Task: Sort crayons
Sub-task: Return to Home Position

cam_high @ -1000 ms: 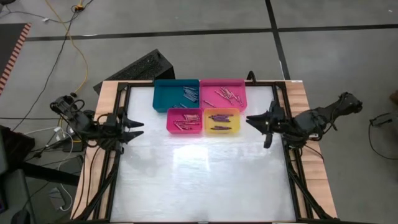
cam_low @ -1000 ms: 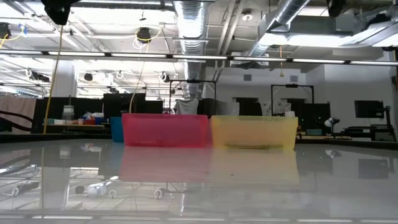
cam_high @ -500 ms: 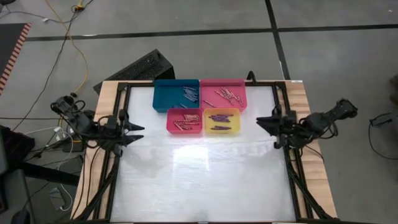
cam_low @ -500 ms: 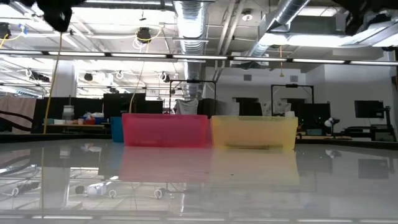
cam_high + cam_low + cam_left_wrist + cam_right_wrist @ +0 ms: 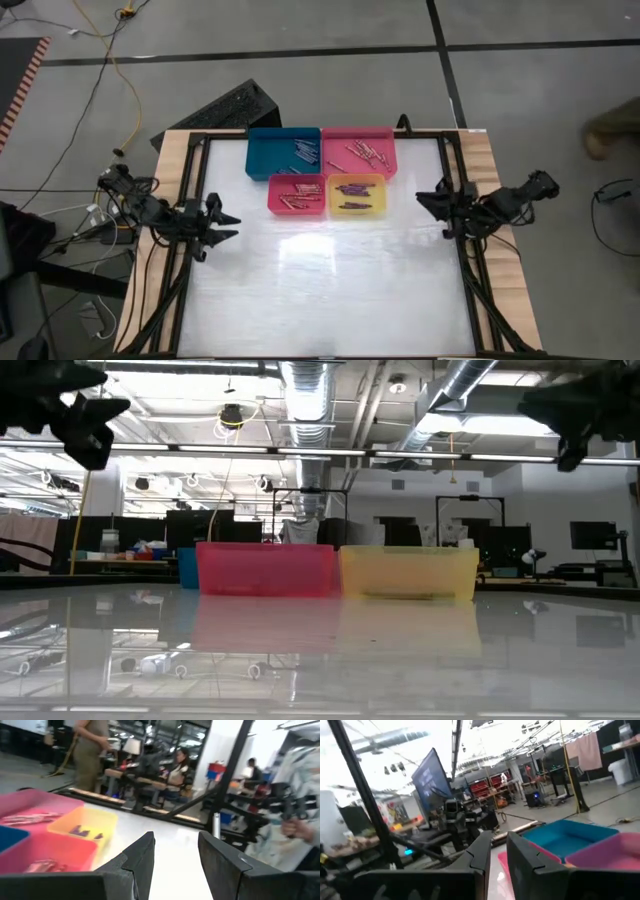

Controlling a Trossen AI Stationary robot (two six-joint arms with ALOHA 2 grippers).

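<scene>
Since a second earlier, the right arm had drawn back toward its side of the surface. The jaws of the left arm stood partly open and empty; those of the right arm were narrowly parted and also empty. The crayons lay in the trays. I saw none loose, so sorting looked done.

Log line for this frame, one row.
left gripper: left table edge, fingers open, empty | right gripper: right table edge, fingers open, empty | crayons: inside trays
</scene>
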